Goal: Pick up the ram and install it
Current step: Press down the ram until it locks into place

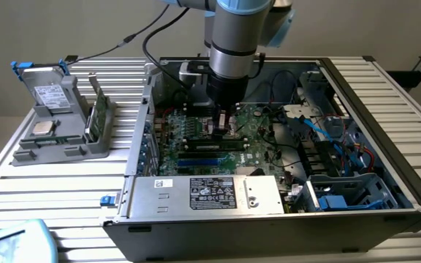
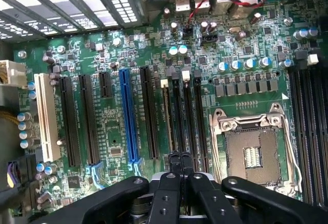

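Note:
The ram [image 1: 214, 146] is a long dark stick with small labels. It lies along a memory slot in the middle of the motherboard [image 1: 195, 129], inside the open computer case. My gripper [image 1: 221, 127] hangs straight down over it, its tip at or just above the stick's top edge; I cannot tell if they touch. In the wrist view the gripper [image 2: 179, 157] is shut, with nothing between its black fingertips. They sit over the row of black memory slots [image 2: 190, 116]. There the ram [image 2: 166, 116] shows edge-on as a thin brownish line in the slot beside the fingertips.
The empty CPU socket [image 2: 253, 152] lies beside the memory slots, the blue and black expansion slots [image 2: 128, 116] on their other side. A grey power supply [image 1: 203, 193] fills the case front. Cables and blue drive bays [image 1: 342, 192] crowd the exterior view's right. A grey holder [image 1: 64, 139] with a green card [image 1: 97, 112] stands outside the case.

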Robot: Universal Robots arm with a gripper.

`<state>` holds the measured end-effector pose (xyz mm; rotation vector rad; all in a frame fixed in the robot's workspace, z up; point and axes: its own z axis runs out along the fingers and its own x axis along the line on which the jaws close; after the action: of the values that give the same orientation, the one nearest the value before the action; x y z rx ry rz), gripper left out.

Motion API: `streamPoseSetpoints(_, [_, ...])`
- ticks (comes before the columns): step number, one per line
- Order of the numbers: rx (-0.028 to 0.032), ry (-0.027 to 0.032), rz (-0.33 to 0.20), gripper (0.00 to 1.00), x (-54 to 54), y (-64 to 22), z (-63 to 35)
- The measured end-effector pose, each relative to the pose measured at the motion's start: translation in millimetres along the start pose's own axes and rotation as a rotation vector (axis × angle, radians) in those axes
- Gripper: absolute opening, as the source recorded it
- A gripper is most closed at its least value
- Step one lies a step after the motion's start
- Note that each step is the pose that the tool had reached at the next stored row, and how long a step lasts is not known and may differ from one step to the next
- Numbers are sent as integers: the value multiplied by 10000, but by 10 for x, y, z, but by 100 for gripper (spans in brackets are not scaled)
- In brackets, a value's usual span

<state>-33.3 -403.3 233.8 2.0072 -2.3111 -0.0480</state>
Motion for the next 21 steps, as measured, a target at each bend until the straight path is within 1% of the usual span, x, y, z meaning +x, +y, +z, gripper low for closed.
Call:
streamPoseSetpoints(2, [-8,-15,235,11,0,0,-2])
streamPoseSetpoints(4, [-14,-18,438,11,0,0,-5])
streamPoseSetpoints(7, [-19,0,683,11,0,1,-11])
streamPoseSetpoints(9, [-17,29,822,11,1,1,-13])
streamPoseSetpoints(13, [-10,131,1181,11,1,1,-15])
streamPoseSetpoints(15, [-11,164,1385,11,1,1,-16])
streamPoseSetpoints(16, [-13,171,1493,11,1,1,-16])
streamPoseSetpoints(18, [-22,170,1719,11,1,2,-16])
streamPoseSetpoints(21, [-42,143,2096,11,1,1,-18])
